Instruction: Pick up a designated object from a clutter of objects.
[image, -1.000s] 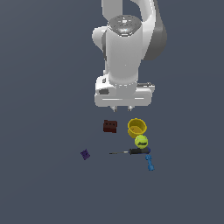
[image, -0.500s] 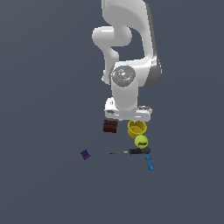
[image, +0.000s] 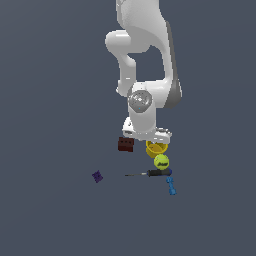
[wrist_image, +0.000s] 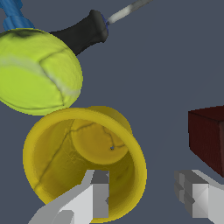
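The yellow cup (wrist_image: 85, 159) stands upright with its mouth open to the wrist camera. My gripper (wrist_image: 146, 194) is open and empty. One finger (wrist_image: 99, 192) is over the cup's inside and the other finger (wrist_image: 194, 192) is outside it, so the cup's wall lies between them. In the exterior view the hand (image: 147, 131) sits low, right above the cup (image: 156, 148), and hides the fingertips. The yellow-green ball (wrist_image: 37, 70) lies against the cup's rim and shows in the exterior view (image: 161, 161) just below the cup.
The dark red-brown brick (image: 126, 144) sits close beside the cup on the exterior view's left, near the outer finger in the wrist view (wrist_image: 209, 140). The black-handled screwdriver (image: 150, 173), blue dumbbell piece (image: 171, 186) and purple block (image: 97, 176) lie nearer the camera.
The arm has folded down and the hand has dropped from well above the clutter to just over the yellow cup. The objects have not moved.
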